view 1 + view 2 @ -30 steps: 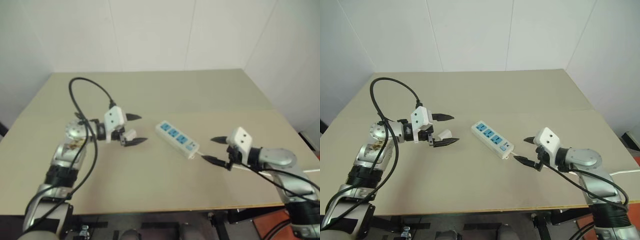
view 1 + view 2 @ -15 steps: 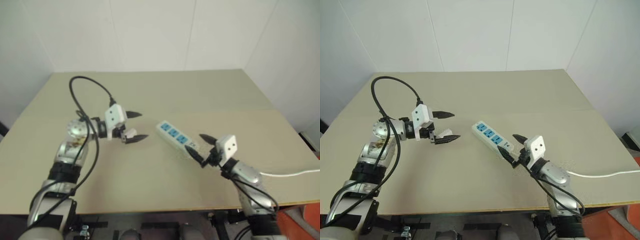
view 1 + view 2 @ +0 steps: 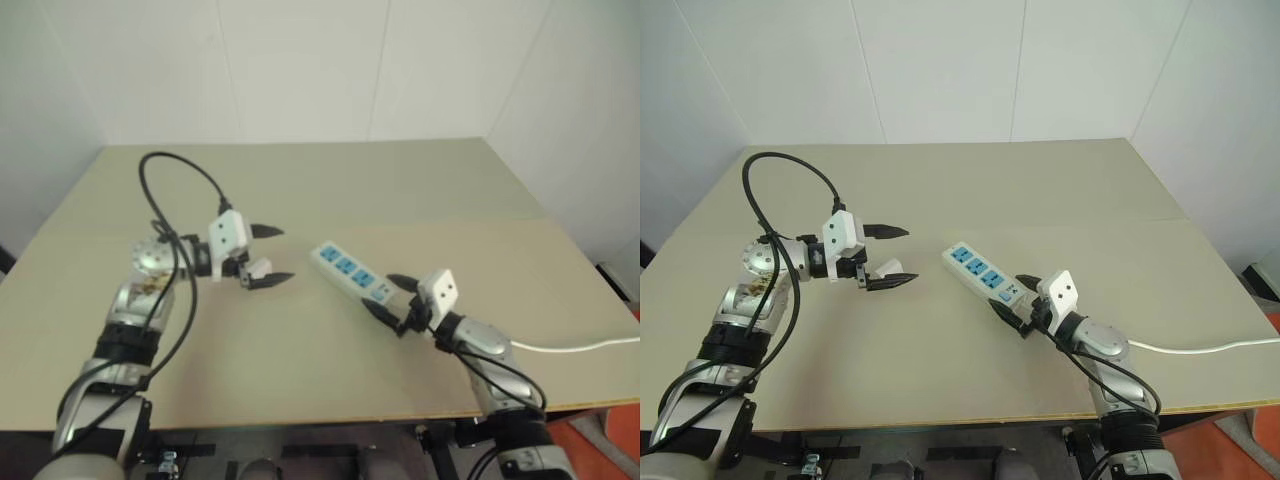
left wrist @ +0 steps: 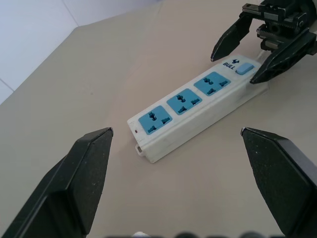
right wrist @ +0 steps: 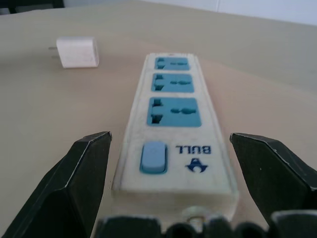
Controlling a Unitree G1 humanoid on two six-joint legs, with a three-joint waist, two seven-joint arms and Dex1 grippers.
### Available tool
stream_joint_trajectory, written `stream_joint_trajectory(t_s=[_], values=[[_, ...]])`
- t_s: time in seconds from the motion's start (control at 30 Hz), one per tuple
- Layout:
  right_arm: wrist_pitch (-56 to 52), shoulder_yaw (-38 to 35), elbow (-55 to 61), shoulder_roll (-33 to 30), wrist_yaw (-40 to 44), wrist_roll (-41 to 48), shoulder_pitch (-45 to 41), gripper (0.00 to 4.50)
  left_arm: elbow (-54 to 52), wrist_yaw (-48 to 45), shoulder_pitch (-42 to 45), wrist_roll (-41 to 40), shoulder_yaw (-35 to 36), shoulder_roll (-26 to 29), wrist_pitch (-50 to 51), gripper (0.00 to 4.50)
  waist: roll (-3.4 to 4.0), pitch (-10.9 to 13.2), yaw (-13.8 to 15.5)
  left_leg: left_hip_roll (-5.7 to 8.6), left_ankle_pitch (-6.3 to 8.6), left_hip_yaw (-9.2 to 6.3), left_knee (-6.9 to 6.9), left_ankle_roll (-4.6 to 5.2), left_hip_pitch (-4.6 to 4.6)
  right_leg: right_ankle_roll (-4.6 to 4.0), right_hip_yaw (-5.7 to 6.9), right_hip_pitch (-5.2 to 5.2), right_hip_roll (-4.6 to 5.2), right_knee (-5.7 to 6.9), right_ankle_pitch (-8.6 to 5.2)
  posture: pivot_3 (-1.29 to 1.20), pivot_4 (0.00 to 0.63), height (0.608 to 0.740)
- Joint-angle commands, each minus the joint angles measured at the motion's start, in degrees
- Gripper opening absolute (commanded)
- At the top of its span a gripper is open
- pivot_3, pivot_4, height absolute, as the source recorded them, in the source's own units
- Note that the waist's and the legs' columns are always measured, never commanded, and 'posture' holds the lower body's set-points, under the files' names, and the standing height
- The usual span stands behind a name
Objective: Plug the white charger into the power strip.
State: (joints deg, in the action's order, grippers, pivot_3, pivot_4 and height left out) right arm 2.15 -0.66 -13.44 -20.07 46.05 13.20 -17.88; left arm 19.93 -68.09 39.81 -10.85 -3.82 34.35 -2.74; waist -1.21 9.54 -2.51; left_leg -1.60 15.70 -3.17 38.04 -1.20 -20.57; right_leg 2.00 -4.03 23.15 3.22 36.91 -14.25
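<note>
A: Where's the white charger (image 5: 78, 52) sitting?

B: Lying loose on the worktop (image 3: 970, 190), just beside the left tool (image 3: 880, 258), approx 9 o'clock of the power strip (image 3: 985, 277). Not plugged, not gripped.

A: And the strip?

B: Lying flat mid-worktop, running diagonally, blue sockets facing up, switch end w/ cord pointing toward 4 o'clock.

A: Tools?

B: Right tool (image 3: 1015, 305) is sitting at that switch end, jaws spread, straddling both sides of the strip w/o clamping. Prob bracing it so it isn't sliding during insertion. Left tool is hovering w/ jaws spread wide, aiming at the strip, nothing pinched.

A: So the pickup's pending?

B: Looks that way; charger needs grabbing first.
</note>
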Motion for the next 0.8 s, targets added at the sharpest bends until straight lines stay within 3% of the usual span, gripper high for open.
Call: stream_joint_trajectory(t_s=[0.03, 0.8], values=[[0.7, -0.4, 0.3, -0.3, 0.8, 1.2, -1.7, 4.49, -2.3, 0.7, -0.1, -0.3, 1.0, 0.8, -0.8, 4.50, 0.00, 0.0, 0.0, 0.00, 0.00, 0.00, 0.00, 0.00, 0.00, 0.00, 0.00, 0.00, 0.00, 0.00, 0.00, 0.00, 0.150, 0.740], [0.5, -0.6, -3.5, 0.9, -0.5, 0.6, -2.5, 4.49, -3.5, 1.4, -0.4, -1.4, 1.2, 0.4, -0.2, 4.50, 0.00, 0.0, 0.0, 0.00, 0.00, 0.00, 0.00, 0.00, 0.02, 0.00, 0.00, 0.00, 0.00, 0.03, 0.00, 0.00, 0.150, 0.740]])
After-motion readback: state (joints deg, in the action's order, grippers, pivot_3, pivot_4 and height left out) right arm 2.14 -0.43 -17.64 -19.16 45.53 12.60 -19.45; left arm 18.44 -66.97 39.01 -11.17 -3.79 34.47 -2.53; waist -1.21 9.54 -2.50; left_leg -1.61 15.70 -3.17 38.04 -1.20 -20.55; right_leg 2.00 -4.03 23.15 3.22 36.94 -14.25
